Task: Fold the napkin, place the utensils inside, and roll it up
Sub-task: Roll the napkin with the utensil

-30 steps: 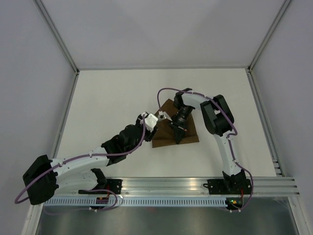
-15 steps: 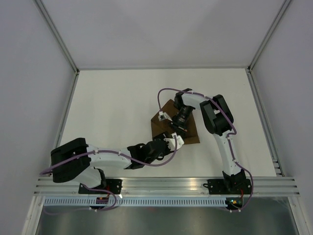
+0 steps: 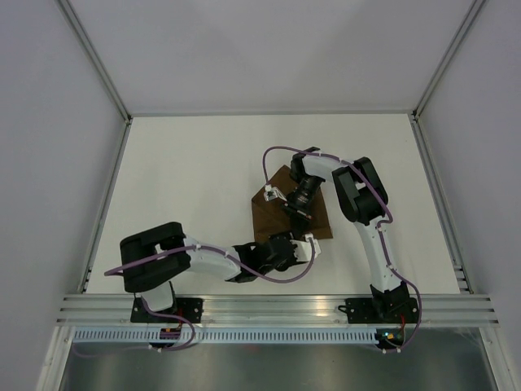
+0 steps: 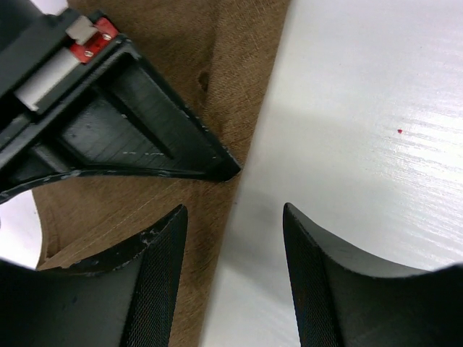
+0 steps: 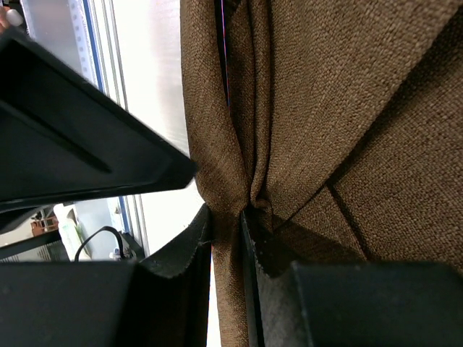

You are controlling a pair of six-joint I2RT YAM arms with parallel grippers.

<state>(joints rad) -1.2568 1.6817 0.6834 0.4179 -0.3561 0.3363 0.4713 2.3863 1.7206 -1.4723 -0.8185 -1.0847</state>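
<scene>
The dark-brown napkin (image 3: pixel 265 217) lies folded on the white table (image 3: pixel 187 179). My right gripper (image 3: pixel 294 223) is down on its near part and shut on a raised fold of the cloth (image 5: pixel 347 87), pinched between its fingers (image 5: pixel 226 225). My left gripper (image 3: pixel 304 243) is open and empty at the napkin's near edge. In the left wrist view (image 4: pixel 231 217) its jaws straddle the cloth's edge (image 4: pixel 239 43), one finger over cloth and one over bare table. The right gripper's finger (image 4: pixel 130 123) is just ahead of it. No utensils are in view.
The aluminium rail (image 3: pixel 277 309) with both arm bases runs along the near edge. Grey walls and frame posts (image 3: pixel 106 171) close in the table on three sides. The two grippers are very close together.
My left arm has swung from the napkin's left side round to its near edge, folding in close to the rail. My right gripper has stayed on the napkin.
</scene>
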